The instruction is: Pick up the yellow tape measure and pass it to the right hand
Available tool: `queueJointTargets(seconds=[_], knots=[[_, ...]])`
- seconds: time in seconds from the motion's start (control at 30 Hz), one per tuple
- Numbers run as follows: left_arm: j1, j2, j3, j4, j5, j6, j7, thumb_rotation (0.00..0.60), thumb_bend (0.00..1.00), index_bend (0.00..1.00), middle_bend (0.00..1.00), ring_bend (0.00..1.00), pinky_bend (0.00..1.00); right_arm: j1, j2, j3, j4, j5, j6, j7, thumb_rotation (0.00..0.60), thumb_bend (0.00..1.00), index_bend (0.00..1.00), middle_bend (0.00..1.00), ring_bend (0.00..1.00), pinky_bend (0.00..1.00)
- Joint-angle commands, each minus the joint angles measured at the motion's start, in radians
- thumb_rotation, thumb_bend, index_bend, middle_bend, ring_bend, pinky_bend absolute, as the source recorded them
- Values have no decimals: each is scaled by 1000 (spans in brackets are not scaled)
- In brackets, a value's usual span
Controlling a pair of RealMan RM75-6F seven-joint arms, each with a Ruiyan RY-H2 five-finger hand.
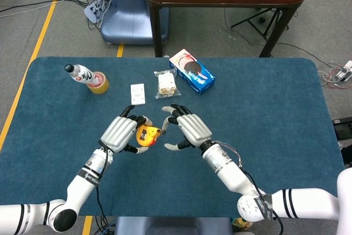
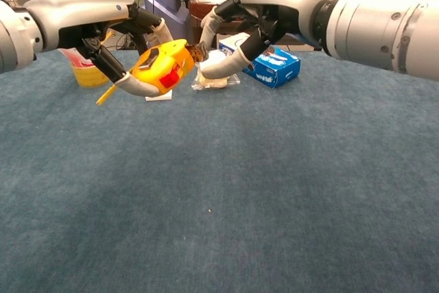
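Left hand (image 2: pixel 113 29): grips the yellow tape measure (image 2: pixel 162 67), lifted clear of the table (image 2: pixel 274 183); pick-up done. Right hand (image 2: pixel 264 15): holds nothing, fingers spread, fingertips just beside the tape's end, contact uncertain. Transfer pending. Behind: blue biscuit box (image 1: pixel 192 78), clear packet (image 1: pixel 165 83).

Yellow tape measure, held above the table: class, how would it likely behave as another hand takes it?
The yellow tape measure looks like a rigid, blocky case, so it probably won't flex in the left hand. Its smooth casing may slip. The right hand looks open beside it.
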Motion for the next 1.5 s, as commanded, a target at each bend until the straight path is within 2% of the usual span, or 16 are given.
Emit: queueJointTargets(seconds=[0.03,0.43,0.8,1.1,1.5], knots=[[0,1,1,-2,3,0,0,600,173,538,543,337,6,3,-3,1,3,2,0,2,600,268,479,139,0,0],[4,6,6,-8,19,3,-10,600,173,538,543,337,6,10,-22,5,18,7,17,6,600,294,522,171,0,0],[4,9,11,-12,25,-1,-11,600,173,538,543,337,6,15,-31,7,23,11,25,7,600,387,559,204,0,0],[3,9,14,-11,29,-5,-10,600,173,538,543,337,6,13,-34,7,27,11,30,9,600,410,584,223,0,0],[9,11,23,-1,42,-6,-18,600,173,538,543,338,6,0,-33,-1,34,-6,38,22,600,523,639,267,0,0]])
